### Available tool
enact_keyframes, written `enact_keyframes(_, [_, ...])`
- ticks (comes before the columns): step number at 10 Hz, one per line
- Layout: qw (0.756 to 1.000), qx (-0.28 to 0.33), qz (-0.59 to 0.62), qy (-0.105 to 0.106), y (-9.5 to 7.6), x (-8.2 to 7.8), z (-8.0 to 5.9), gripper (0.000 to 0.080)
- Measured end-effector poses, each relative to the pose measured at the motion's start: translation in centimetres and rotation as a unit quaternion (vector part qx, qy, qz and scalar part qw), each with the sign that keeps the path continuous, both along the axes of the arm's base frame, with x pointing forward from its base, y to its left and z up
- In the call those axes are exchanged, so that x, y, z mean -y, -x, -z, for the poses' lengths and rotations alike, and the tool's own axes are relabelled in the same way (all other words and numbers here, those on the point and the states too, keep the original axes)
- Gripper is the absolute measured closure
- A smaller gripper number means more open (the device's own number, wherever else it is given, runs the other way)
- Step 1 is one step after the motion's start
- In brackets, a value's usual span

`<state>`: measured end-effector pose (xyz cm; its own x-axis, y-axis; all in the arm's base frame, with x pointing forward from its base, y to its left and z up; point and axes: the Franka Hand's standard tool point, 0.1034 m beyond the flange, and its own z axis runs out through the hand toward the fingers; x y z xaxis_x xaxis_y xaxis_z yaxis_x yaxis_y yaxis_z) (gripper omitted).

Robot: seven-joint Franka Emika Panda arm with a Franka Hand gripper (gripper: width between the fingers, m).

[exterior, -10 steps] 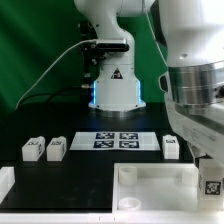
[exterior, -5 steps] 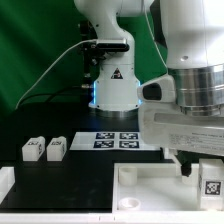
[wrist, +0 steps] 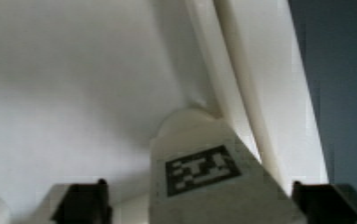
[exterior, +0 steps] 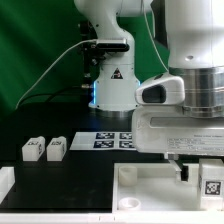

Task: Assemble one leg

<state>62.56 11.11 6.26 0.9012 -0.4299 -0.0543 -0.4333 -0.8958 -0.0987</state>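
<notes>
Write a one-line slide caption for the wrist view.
Tool straddling a tagged white leg above the white tray.

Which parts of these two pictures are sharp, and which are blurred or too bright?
Exterior view: the two spare legs and the marker board are fairly sharp; the arm's white housing near the camera is soft and bright. Wrist view: the tag on the leg is readable but slightly soft; the white tray looks washed out.

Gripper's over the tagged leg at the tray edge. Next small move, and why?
Probably just close. In the wrist view the leg sits right of center between the open gripper fingers, untouched. The exterior view puts it at the tray's right corner.
</notes>
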Motion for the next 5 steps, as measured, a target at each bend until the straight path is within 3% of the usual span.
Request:
enact_keyframes(1, [0.998, -0.007, 0.06, -0.002, 0.01, -0.12, 0.0, 0.041])
enact_keyframes(2, [0.994, -0.012, 0.105, -0.002, 0.02, -0.15, 0.0, 0.0509])
enact_keyframes(4, [0.979, -0.023, 0.2, -0.003, -0.03, -0.23, 0.04, 0.0509])
enact_keyframes(5, [0.957, -0.034, 0.286, -0.006, -0.35, -0.28, 0.05, 0.0509])
